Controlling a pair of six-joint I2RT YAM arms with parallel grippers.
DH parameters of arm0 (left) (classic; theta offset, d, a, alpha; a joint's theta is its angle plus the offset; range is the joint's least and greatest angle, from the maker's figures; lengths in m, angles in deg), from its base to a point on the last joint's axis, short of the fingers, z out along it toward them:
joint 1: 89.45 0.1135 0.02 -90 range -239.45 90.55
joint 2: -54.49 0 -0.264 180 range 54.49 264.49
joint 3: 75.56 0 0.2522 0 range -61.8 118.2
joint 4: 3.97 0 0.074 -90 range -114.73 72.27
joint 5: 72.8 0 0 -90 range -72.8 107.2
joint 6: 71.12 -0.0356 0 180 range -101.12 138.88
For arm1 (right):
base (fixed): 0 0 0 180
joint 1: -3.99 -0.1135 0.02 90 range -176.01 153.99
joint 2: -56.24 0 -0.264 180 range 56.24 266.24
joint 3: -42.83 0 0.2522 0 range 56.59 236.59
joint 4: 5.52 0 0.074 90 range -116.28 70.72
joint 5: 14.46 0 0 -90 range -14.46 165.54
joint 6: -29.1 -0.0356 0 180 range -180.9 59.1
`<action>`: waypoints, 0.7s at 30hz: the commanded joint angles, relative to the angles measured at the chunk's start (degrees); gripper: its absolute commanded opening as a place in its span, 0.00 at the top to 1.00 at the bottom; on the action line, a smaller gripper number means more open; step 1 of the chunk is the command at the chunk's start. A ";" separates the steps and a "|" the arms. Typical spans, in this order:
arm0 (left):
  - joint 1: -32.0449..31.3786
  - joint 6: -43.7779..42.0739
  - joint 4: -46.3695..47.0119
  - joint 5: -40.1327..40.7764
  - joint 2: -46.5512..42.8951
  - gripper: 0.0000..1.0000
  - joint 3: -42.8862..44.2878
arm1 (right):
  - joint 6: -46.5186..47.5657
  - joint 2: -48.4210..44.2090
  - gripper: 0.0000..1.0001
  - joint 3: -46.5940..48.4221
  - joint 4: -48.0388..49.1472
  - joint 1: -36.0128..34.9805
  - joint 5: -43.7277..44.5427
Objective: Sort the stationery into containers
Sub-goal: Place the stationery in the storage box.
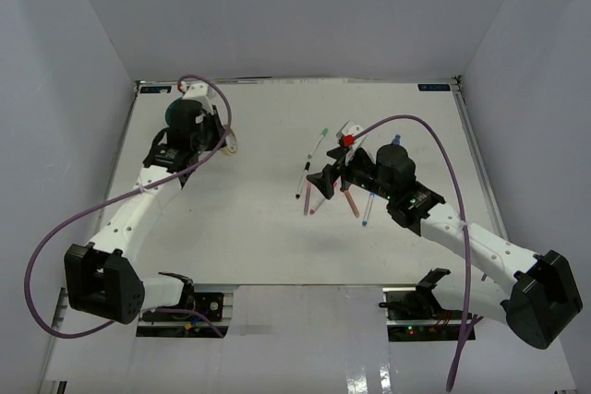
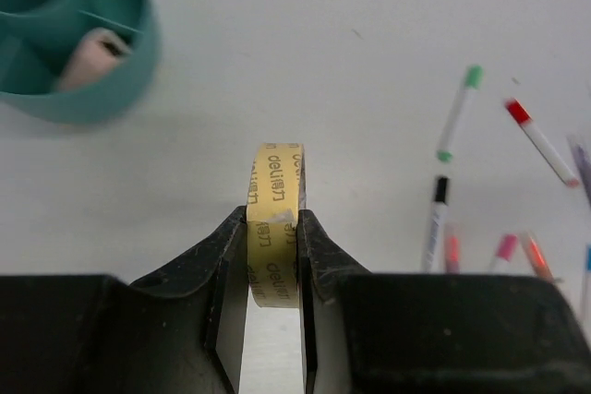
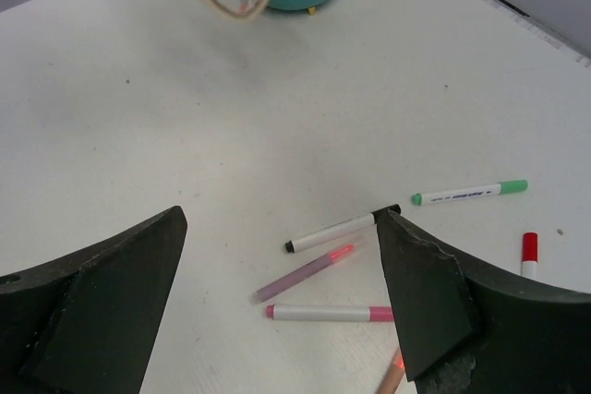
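The left hand (image 2: 274,256) is clenched on the cream tape roll (image 2: 275,182), held on edge above the surface (image 2: 369,62). The teal organizer (image 2: 111,103) lies just to its far left. The right hand (image 3: 280,223) hangs released over the scattered markers (image 3: 328,313).

We take this for a robotics lab cell. In the top view a white table (image 1: 259,228) fills the middle, boxed in by plain pale walls (image 1: 277,6) at the left, right and top of the frame. The left arm (image 1: 138,205) and the right arm (image 1: 471,239), both white and black, are bolted along the bottom edge. A purple cable (image 1: 399,118) loops off each, and exposed electronics (image 1: 185,309) sit by their bases. Markers (image 3: 469,194) and a teal organizer (image 2: 92,103) lie out like test props.
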 commanded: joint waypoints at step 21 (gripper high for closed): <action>26.12 -3.84 -0.78 6.43 23.77 0.91 28.04 | -4.79 -7.78 0.10 -8.69 2.07 -0.29 -0.14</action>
